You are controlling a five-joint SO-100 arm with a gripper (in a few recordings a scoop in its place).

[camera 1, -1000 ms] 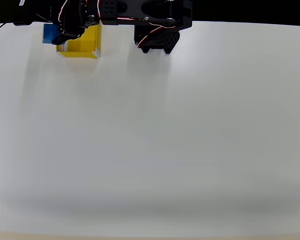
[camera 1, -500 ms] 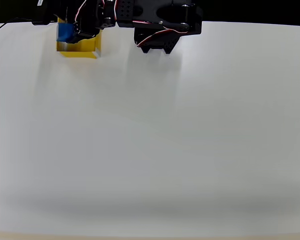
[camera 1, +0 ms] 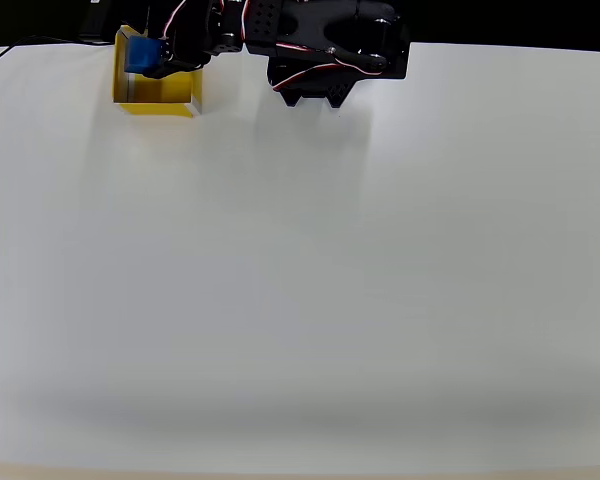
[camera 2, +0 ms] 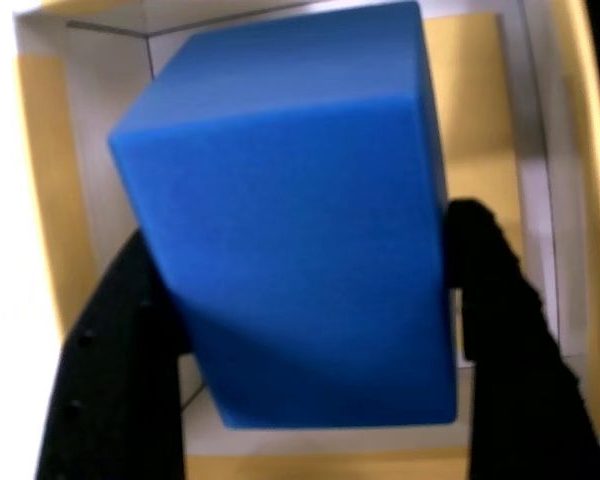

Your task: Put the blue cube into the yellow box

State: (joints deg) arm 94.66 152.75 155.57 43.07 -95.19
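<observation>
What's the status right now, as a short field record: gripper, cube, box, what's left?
gripper: shut on the blue cube, black fingers on both sides
cube position: above the yellow box opening, at the table's top-left in the overhead view
box: upright, open top, yellow floor showing behind cube
remaining: release

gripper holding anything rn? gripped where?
Yes: the blue cube, pinched on two opposite side faces between the gripper fingers, over the yellow box.
</observation>
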